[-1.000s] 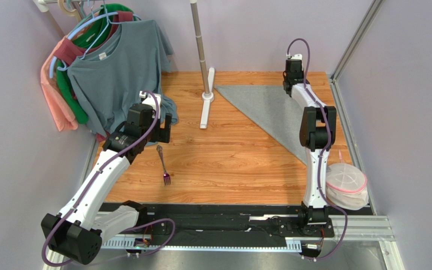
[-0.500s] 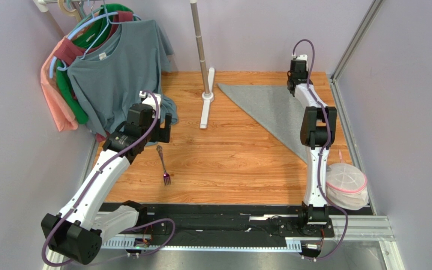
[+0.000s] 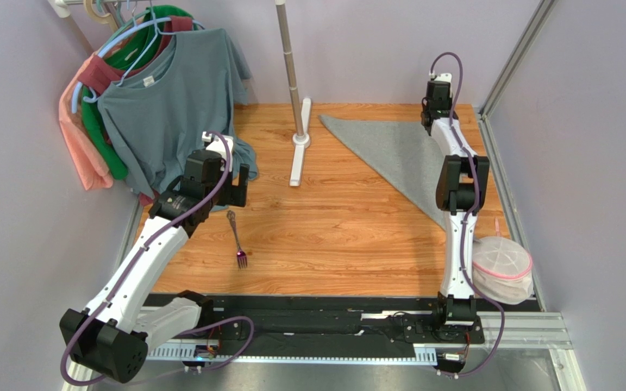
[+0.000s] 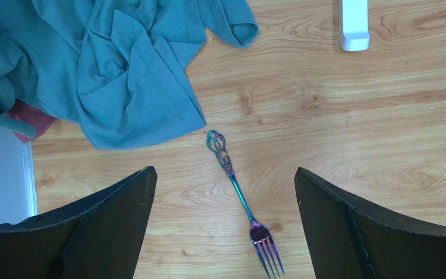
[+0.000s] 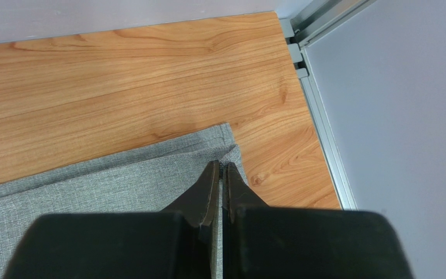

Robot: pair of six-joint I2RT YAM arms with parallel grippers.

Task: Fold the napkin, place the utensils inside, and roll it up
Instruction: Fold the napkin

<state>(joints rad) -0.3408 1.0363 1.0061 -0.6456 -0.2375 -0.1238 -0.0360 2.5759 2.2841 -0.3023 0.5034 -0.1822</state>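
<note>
- Tabletop [image 3: 341,236] of wood grain, carrying everything; the task's things lie well apart on it, cloth at the far right and cutlery at the near left.
- Shirts [image 3: 169,98] on hangers fill the far left corner. The hem of the blue-grey one trails onto the wood near the left arm, and it is no part of the job.
- The napkin [image 3: 390,155] lies at the far right, doubled into a triangle with its long edge running diagonally toward the right arm. The first fold looks done, so I judge the step in hand to be squaring or shifting the folded cloth.
- A pale round container [image 3: 500,279] with a pink rim sits at the near right beside the right arm's base. What it holds I cannot make out.
- The right gripper [image 5: 220,168] is at the napkin's far right corner, jaws clenched together. Two layers of cloth meet just at the tips, and the corner appears nipped between them.
- The left gripper [image 4: 222,174] hangs above the wood with its jaws spread wide, grasping nothing.
- The fork [image 4: 240,200] lies flat directly below those spread jaws, ornate handle toward the shirts, tines toward the arm bases, just clear of the shirt hem.
- The next move likely calls for the left arm to drop, close across the slim handle lying flush on the wood, and carry it over to the napkin.
</note>
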